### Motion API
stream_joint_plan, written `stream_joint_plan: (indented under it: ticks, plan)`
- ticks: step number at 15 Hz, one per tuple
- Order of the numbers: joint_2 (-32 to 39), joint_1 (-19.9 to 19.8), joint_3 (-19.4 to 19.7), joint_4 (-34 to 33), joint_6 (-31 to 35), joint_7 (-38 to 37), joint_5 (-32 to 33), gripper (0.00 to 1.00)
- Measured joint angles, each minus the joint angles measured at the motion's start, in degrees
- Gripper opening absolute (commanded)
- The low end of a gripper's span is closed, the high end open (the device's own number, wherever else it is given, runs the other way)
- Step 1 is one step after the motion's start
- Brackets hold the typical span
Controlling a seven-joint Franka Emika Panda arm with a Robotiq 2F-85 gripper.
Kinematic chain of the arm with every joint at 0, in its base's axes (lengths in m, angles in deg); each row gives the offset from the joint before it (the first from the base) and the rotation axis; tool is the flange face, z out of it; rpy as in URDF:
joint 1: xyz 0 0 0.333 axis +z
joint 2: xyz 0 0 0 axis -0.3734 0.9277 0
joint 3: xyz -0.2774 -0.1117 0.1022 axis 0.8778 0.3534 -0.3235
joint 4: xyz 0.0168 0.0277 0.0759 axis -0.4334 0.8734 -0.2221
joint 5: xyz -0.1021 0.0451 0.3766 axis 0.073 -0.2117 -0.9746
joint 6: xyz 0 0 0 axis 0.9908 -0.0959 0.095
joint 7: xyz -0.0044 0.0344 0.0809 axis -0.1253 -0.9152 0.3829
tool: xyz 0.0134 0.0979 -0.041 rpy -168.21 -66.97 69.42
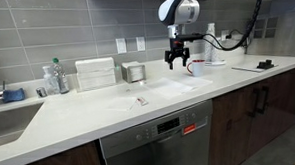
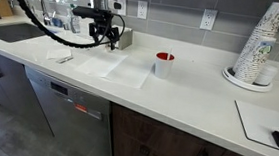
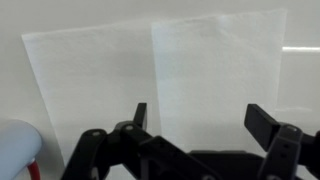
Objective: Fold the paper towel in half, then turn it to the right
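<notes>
Nearest the wrist camera, the pincer [image 3: 197, 120] is seen with its jaws set wide and nothing held between them. Just beyond it, the paper towel [image 3: 100, 80] is spread flat on the white table [image 3: 303, 100]. Its long axis is laid side to side, parallel to the line between the jaws, and a faint seam midway falls close to one finger. In an exterior view the pincer [image 2: 105, 33] is held above the sheet, apart from it. Farther along, a white cup [image 2: 164, 63] is stood just beside the towel. A descent onto one short edge is judged necessary for the fold.
</notes>
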Motion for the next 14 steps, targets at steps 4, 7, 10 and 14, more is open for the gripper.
stream_joint_plan:
  ticks: [4, 7, 10, 14]
  plan:
    - [3.5, -0.2, 0.1, -2.9, 0.1, 0.3, 0.0, 1.0]
    - [3.6, -0.2, 0.1, -3.4, 0.1, 0.3, 0.0, 1.0]
    - [3.7, -0.2, 0.1, -3.5, 0.1, 0.3, 0.0, 1.0]
    - [6.3, -0.2, 0.2, -4.4, 2.6, 1.3, 0.0, 1.0]
